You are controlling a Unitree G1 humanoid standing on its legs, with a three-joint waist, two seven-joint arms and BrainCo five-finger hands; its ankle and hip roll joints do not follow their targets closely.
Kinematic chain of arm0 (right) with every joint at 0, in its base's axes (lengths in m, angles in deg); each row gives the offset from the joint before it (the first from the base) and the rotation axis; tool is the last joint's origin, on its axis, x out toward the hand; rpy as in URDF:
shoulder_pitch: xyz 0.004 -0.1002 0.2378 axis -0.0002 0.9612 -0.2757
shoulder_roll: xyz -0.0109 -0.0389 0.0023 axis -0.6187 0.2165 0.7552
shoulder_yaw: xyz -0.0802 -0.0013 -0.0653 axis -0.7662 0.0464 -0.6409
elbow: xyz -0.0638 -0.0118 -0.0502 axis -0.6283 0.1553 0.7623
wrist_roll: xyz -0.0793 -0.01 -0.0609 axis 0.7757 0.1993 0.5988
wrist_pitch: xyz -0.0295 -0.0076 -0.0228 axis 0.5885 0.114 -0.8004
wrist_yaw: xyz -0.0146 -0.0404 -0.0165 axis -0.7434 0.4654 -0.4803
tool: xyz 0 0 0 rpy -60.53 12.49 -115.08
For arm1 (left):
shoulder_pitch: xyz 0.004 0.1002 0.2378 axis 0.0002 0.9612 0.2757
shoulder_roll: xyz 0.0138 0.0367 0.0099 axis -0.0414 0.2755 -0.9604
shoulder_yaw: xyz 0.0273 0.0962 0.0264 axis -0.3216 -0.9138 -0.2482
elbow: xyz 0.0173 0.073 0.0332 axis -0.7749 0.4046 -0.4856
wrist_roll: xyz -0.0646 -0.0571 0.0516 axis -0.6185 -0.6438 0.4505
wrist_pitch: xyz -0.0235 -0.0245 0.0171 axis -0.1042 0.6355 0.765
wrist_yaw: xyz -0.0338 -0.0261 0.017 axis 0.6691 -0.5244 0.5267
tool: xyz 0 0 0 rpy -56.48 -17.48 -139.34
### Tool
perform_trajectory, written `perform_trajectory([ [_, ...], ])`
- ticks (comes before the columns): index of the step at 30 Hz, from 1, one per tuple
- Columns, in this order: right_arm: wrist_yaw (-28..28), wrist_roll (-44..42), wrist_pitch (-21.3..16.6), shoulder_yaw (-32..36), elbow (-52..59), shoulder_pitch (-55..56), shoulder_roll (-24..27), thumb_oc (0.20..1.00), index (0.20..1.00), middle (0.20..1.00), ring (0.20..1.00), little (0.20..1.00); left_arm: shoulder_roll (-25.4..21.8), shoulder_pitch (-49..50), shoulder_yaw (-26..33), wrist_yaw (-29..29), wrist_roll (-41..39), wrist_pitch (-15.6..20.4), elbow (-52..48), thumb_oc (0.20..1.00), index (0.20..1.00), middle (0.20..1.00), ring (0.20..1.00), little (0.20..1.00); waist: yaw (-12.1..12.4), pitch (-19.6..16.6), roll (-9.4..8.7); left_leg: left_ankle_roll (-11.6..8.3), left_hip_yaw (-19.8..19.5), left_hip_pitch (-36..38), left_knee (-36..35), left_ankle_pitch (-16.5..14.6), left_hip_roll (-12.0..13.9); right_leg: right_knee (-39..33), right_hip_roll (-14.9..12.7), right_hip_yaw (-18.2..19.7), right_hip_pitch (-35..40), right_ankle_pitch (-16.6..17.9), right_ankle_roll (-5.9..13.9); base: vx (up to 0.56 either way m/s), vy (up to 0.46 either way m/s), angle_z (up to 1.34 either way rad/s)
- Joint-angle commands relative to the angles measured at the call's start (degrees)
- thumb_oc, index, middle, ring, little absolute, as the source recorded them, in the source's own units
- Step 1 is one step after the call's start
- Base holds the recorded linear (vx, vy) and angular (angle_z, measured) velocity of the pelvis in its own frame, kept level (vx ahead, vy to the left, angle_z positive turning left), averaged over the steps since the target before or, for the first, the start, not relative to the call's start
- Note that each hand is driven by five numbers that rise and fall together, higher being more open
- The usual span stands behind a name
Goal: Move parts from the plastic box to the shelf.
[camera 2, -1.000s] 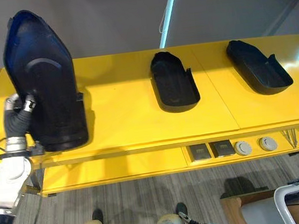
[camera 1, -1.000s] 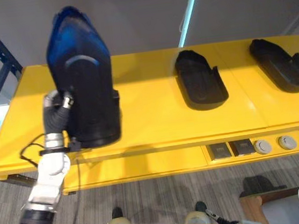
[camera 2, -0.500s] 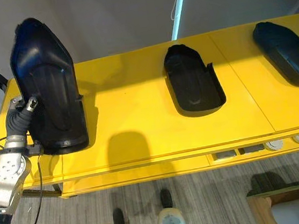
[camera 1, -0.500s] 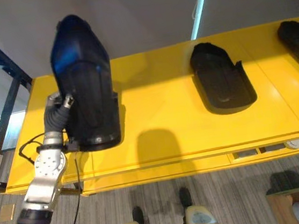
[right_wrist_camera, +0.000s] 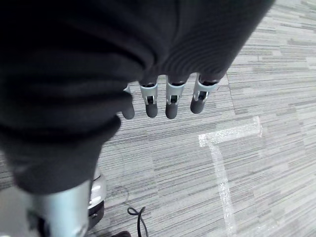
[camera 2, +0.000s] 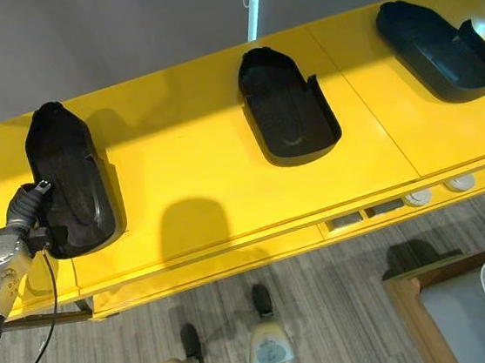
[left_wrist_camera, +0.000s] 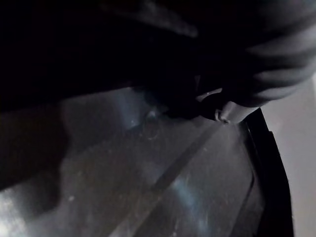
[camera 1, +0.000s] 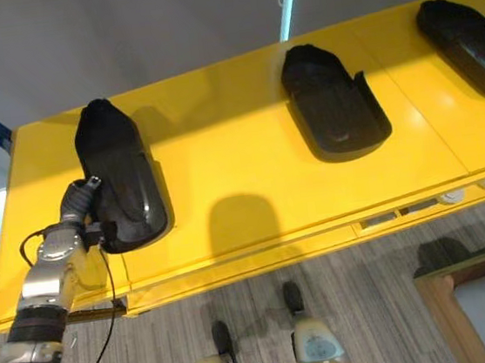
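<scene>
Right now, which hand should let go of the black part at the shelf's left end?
Left. The left hand is at the near edge of the black part lying on the yellow shelf. The right hand hangs open over the floor.

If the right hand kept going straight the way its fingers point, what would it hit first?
Probably the grey striped floor. The right hand hangs with straight fingers pointing down at it, nothing between them as far as its wrist view shows.

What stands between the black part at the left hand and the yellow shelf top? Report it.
Nothing visible does. The black part already lies on the yellow shelf, with the left hand at its near left edge. The other two black parts lie well off to the right, apart from it.
</scene>
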Motion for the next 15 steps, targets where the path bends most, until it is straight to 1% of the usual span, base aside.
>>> perform_trajectory([
  [1,1.39,2.88,1.05,-0.17,-2.26,-2.91,2.29,1.0,1.0,1.0,1.0,1.0,-1.66,-5.58,-2.02,-4.01,-0.89,-0.12,3.6,0.2,0.2,0.2,0.2,0.2,-1.36,1.49,1.26,0.3,1.99,-1.15,0.03,0.53,-0.44,1.21,-1.74,1.7,1.27,-2.97,2.51,0.01,0.034,-0.01],
  [5,4.03,2.76,0.89,-0.2,-2.44,-3.11,2.78,1.0,1.0,1.0,1.0,1.0,-1.99,-5.49,-3.85,-7.35,0.4,-1.16,5.15,0.2,0.2,0.2,0.2,0.2,-1.72,1.88,2.3,-0.09,2.0,-0.47,0.03,0.72,0.15,1.21,-2.82,1.97,2.0,-3.21,2.87,0.05,0.051,0.0],
  [9,3.71,3.53,1.0,-0.14,-2.53,-2.94,3.08,1.0,1.0,1.0,1.0,1.0,-1.6,-5.39,-4.68,-8.33,0.96,-1.85,5.63,0.2,0.2,0.2,0.2,0.2,-1.97,1.67,2.58,-0.38,2.34,-0.09,0.03,0.72,0.4,0.88,-2.8,1.94,2.48,-3.37,2.85,0.04,0.021,0.0],
  [10,3.65,3.2,0.97,-0.18,-2.58,-2.76,3.01,1.0,1.0,1.0,1.0,1.0,-1.37,-5.1,-4.98,-8.43,0.9,-2.15,5.56,0.438,0.438,0.438,0.438,0.438,-2.0,1.56,2.65,-0.49,2.43,0.1,0.03,0.68,0.46,0.72,-2.66,1.88,2.76,-3.47,2.8,0.0,0.0,0.0],
  [11,3.64,3.02,0.96,-0.22,-2.63,-2.75,2.98,1.0,1.0,1.0,1.0,1.0,-1.23,-5.06,-5.15,-8.57,0.95,-2.2,5.6,0.768,0.768,0.768,0.768,0.768,-2.0,1.51,2.65,-0.52,2.46,0.18,0.03,0.66,0.49,0.65,-2.59,1.86,2.89,-3.52,2.77,0.0,0.0,0.0],
  [12,3.63,2.81,0.65,-0.21,-2.77,-2.8,3.01,1.0,1.0,1.0,1.0,1.0,-0.88,-5.11,-5.46,-9.19,0.8,-2.79,5.76,1.0,1.0,1.0,1.0,1.0,-1.99,1.32,2.67,-0.6,2.58,0.35,0.03,0.67,0.59,0.49,-2.43,1.81,3.18,-3.61,2.69,0.0,0.0,0.0],
  [14,4.04,2.61,0.12,-0.16,-2.77,-2.74,2.87,1.0,1.0,1.0,1.0,1.0,-0.45,-4.88,-5.65,-9.22,1.12,-3.84,5.62,1.0,1.0,1.0,1.0,1.0,-1.93,1.0,2.63,-0.69,2.65,0.48,0.03,0.73,0.71,0.43,-2.26,1.8,3.46,-3.72,2.64,0.0,0.0,0.0],
  [15,4.32,2.03,0.24,-0.14,-2.62,-2.69,2.82,1.0,1.0,1.0,1.0,1.0,-0.19,-4.62,-5.74,-8.23,1.69,-5.01,5.43,1.0,1.0,1.0,1.0,1.0,-1.89,0.77,2.62,-0.75,2.68,0.62,0.03,0.76,0.8,0.43,-2.11,1.75,3.66,-3.82,2.6,0.0,0.0,0.0],
])
